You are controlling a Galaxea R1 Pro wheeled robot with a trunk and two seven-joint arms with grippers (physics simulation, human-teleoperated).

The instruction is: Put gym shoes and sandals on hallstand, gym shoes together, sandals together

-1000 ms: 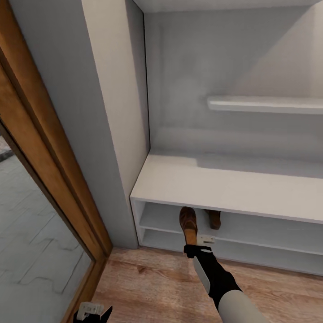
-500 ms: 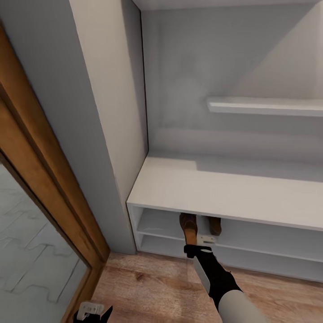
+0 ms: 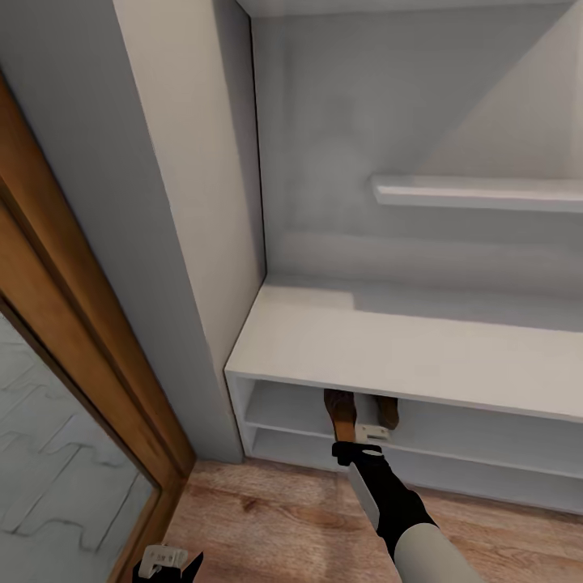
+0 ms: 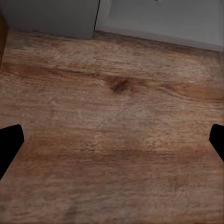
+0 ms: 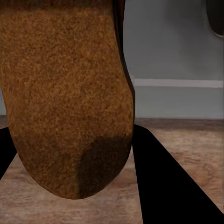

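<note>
My right gripper (image 3: 350,427) is shut on a dark brown sandal (image 3: 340,411), holding it toe-first in the upper open shelf of the pale hallstand (image 3: 405,340). In the right wrist view the sandal's tan underside (image 5: 65,93) sits between the black fingers (image 5: 163,186). A second sandal (image 3: 389,411) lies on the same shelf just to the right, a small gap away. Low at the left, my left gripper (image 3: 166,560) hangs open over the corridor floor (image 4: 112,121), with nothing between its fingertips (image 4: 9,144). The gym shoes are out of view.
A grey wall panel (image 3: 186,202) and a wood-framed glass door (image 3: 73,389) stand left of the hallstand. A floating shelf (image 3: 478,193) hangs on the back panel. Wood-plank floor (image 3: 275,518) runs in front of the rack.
The whole view has shifted towards the rack. The held sandal now reaches farther under the bench top, closer beside the other sandal. The left gripper keeps its place.
</note>
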